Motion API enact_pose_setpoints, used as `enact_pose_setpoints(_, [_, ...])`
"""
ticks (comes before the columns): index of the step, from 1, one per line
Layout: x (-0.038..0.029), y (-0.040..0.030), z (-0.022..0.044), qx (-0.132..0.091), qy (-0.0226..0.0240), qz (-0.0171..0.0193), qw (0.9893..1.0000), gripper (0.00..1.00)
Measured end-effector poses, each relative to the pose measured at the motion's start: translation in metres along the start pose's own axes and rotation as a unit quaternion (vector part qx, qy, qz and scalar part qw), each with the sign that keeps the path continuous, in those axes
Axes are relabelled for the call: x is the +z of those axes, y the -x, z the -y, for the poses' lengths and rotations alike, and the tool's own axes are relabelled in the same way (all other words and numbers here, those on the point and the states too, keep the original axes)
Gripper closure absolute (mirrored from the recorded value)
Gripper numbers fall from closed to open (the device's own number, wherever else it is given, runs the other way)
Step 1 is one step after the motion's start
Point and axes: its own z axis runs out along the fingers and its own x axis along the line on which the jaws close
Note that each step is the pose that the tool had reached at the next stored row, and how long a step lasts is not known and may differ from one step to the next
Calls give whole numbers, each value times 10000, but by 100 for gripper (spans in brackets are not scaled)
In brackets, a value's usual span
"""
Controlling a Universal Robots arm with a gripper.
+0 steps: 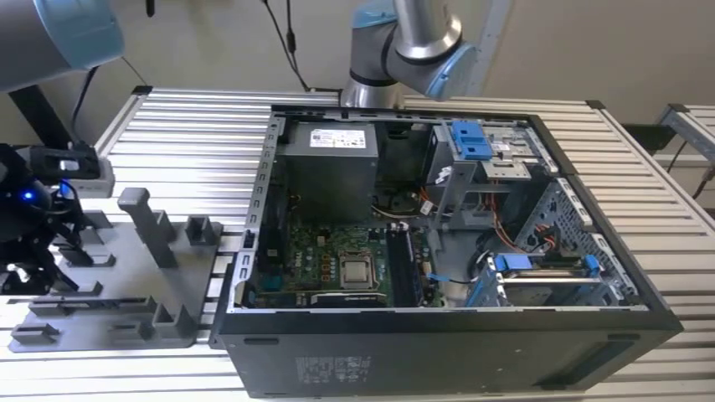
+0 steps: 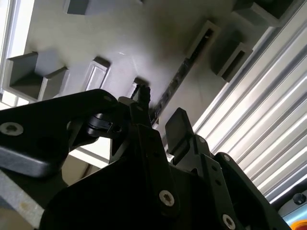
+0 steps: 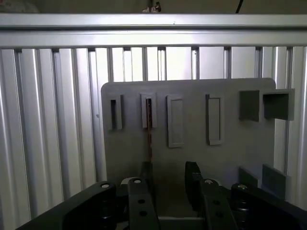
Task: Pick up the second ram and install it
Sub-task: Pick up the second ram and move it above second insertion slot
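Note:
The second ram (image 3: pixel 148 128) stands on edge in a slot of the grey holder tray (image 3: pixel 230 153), showing as a thin dark strip; in the second wrist view the second ram (image 2: pixel 176 82) runs diagonally across the tray (image 2: pixel 96 33). My gripper (image 3: pixel 169 176) hangs open just above the tray, at the strip's near end. The strip lines up with one finger (image 3: pixel 145 173), and the other finger (image 3: pixel 192 175) stands apart from it. In the exterior view the gripper (image 1: pixel 25 272) sits at the far left over the tray (image 1: pixel 123 289).
An open computer case (image 1: pixel 625 335) lies on the slatted aluminium table (image 1: pixel 190 126), on the exterior view's right of the tray. Its motherboard (image 1: pixel 324 264) with memory slots (image 1: pixel 404 264) faces up. The tray carries several raised blocks (image 1: pixel 151 226). A second robot arm base (image 1: pixel 397 50) stands behind the case.

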Motion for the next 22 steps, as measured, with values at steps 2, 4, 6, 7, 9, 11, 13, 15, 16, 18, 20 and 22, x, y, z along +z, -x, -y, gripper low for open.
enact_pose_setpoints(2, [35,-14,1,-32,2,1,10000,58])
enact_pose_setpoints(4, [71,-26,1,-66,4,0,10000,58])
enact_pose_setpoints(6, [106,-40,2,-101,8,0,9999,58])
enact_pose_setpoints(7, [124,-46,2,-117,9,0,9999,58])
enact_pose_setpoints(9, [160,-55,2,-143,11,0,9999,58])
enact_pose_setpoints(11, [196,-62,3,-162,12,0,9999,58])
enact_pose_setpoints(13, [230,-75,11,-173,16,0,9998,58])
enact_pose_setpoints(15, [266,-78,13,-176,17,0,9998,58])
enact_pose_setpoints(16, [284,-81,15,-181,17,0,9998,58])
enact_pose_setpoints(18, [319,-88,15,-188,17,0,9998,58])
enact_pose_setpoints(20, [354,-96,16,-192,18,0,9998,58])
enact_pose_setpoints(22, [369,-107,16,-193,19,-1,9998,58])
